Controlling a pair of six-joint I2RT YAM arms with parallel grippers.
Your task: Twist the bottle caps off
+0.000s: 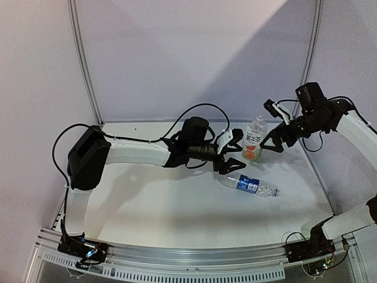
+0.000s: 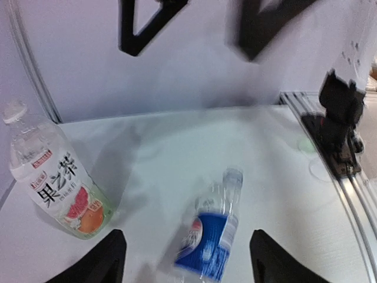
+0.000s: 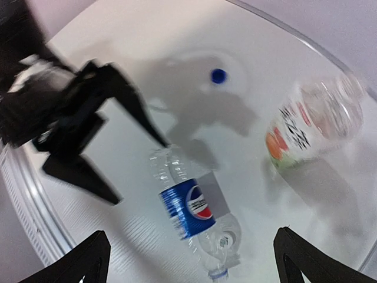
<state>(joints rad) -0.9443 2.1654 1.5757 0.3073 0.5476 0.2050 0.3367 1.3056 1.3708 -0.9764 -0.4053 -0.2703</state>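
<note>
The slim Pepsi bottle [image 1: 250, 184] lies on its side on the table. It shows below both grippers in the left wrist view [image 2: 209, 242] and the right wrist view [image 3: 188, 206], its neck bare with a blue ring. A blue cap [image 3: 218, 75] lies loose on the table. The wider bottle [image 1: 254, 140] stands upright with its white cap [image 2: 15, 111] on. My left gripper [image 1: 233, 151] is open and empty, just left of the wider bottle and above the Pepsi bottle. My right gripper [image 1: 273, 145] is open and empty, just right of the wider bottle.
The white table [image 1: 177, 206] has a metal rail [image 1: 177, 254] along its near edge and walls behind and at the sides. The right arm's base [image 2: 340, 121] sits at the near right corner. Black cables loop over the left arm [image 1: 194, 112].
</note>
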